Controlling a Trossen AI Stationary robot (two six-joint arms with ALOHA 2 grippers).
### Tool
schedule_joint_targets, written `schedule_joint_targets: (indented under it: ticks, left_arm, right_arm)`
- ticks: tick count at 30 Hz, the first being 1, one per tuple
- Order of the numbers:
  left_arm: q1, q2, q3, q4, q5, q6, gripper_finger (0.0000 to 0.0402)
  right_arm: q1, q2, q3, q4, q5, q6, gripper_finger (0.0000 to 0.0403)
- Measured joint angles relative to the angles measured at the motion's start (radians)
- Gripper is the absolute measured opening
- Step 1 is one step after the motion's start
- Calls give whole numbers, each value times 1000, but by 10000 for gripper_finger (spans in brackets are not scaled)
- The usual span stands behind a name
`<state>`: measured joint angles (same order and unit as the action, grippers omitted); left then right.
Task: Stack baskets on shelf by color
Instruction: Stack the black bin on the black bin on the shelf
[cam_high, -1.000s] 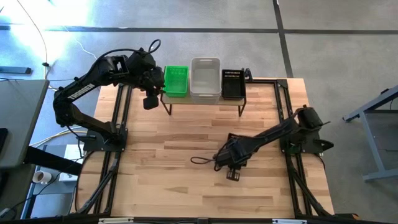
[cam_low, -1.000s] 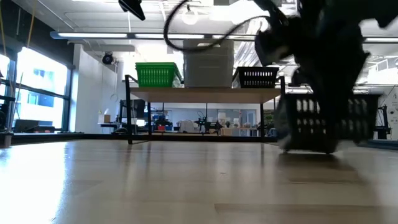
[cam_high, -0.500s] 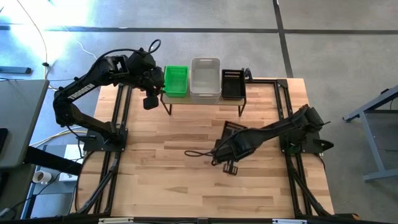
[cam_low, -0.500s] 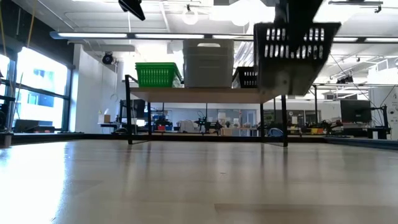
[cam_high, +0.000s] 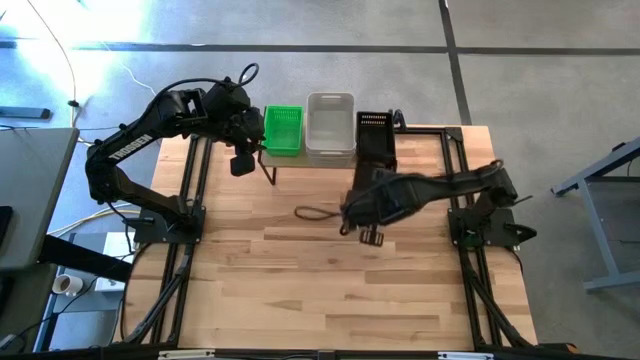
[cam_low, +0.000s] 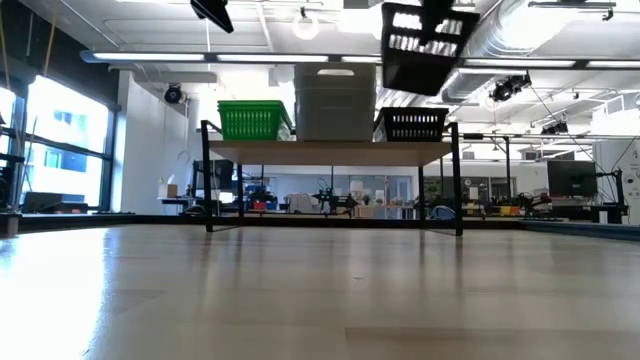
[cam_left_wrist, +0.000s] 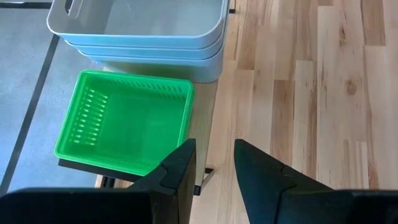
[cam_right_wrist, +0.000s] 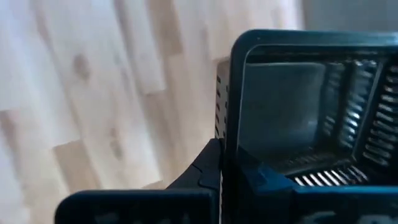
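Step in hand: the carry. The right tool (cam_right_wrist: 224, 163) holds a black basket (cam_low: 428, 42) in the air, on the way to the shelf (cam_low: 330, 152).
Right tool: fingers pinched fully together on one rim wall of the black basket, seen close in the right wrist view. In the high view the arm reaches in from the right, over the bench (cam_high: 300, 290), with the tool just in front of the shelf's right end.
Carried basket: in the low view it hangs tilted, well clear of the bench and higher than the shelf top, roughly above the black stack (cam_low: 415, 124).
Left tool (cam_left_wrist: 214, 163): fingers a little apart with nothing between them. It hovers at the shelf's left end, just beside the green baskets (cam_high: 283, 130); this arm waits.
Shelf contents: green baskets on the left, a whitish-grey stack (cam_high: 330, 127) in the middle, black baskets (cam_high: 375, 134) on the right, all nested by colour.
Bench: I see no loose baskets on it in the high view, so this looks like one of the last to place.
Next move: likely to bring the basket over the black stack, level it so its rim sits square with the ones below, lower it until it nests, then part the fingers.
Risk: the tilt could catch a rim of the stack, or nudge the whitish-grey stack next to it.
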<state>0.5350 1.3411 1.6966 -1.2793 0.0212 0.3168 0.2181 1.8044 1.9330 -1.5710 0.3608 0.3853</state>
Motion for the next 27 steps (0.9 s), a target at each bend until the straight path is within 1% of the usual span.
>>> schedule_joint_targets:
  ticks: [6,12,17,20,23,27]
  left_arm:
    - [0,0,0,0,0,0,102]
    - [0,0,0,0,0,0,102]
    - [0,0,0,0,0,0,102]
    - [0,0,0,0,0,0,102]
    - [0,0,0,0,0,0,102]
    - [0,0,0,0,0,0,102]
  right_arm:
    - [-83,-1,100,-1,97,-133,0]
    - [-175,-18,168,0,124,-255,0]
    - [-256,-77,170,0,142,-322,0]
    - [-311,-111,171,0,145,-397,0]
    - [-375,-132,166,-1,127,-481,0]
    - [-468,-128,164,-1,16,-573,0]
